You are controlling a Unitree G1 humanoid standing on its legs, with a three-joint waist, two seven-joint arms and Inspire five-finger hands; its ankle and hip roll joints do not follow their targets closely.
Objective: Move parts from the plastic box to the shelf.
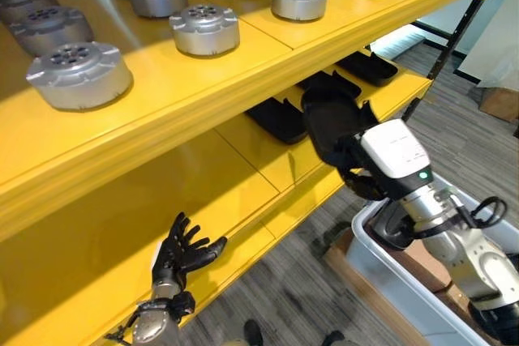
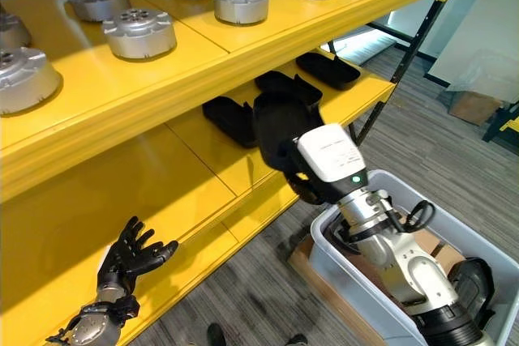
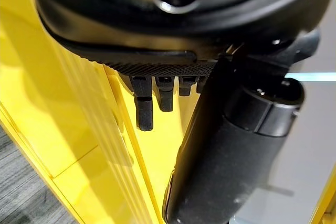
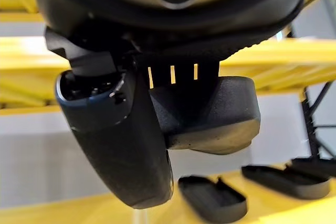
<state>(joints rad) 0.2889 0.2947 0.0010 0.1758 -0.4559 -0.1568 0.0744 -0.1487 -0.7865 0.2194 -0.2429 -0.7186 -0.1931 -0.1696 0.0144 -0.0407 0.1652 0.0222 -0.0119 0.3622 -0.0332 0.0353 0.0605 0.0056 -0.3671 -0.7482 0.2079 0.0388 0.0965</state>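
Note:
My right hand [image 1: 362, 174] is shut on a black plastic part [image 1: 331, 119] and holds it up in front of the lower yellow shelf [image 1: 268, 169]. Its own wrist view shows the thumb [image 4: 122, 145] and fingers clamped round the part [image 4: 212, 114]. Three more black parts [image 1: 280, 119] [image 2: 328, 70] lie on that shelf, one of them right behind the held one. The grey plastic box [image 1: 389, 281] stands on the floor below my right arm. My left hand [image 1: 182, 253] is open with spread fingers [image 3: 144, 111] at the lower shelf's front edge, far left of the box.
Several round silver metal parts [image 1: 204, 28] stand in rows on the upper yellow shelf [image 1: 243, 70]. A dark shelf post [image 1: 442, 54] runs down at the right. A cardboard box [image 2: 470, 107] sits on the grey floor beyond it.

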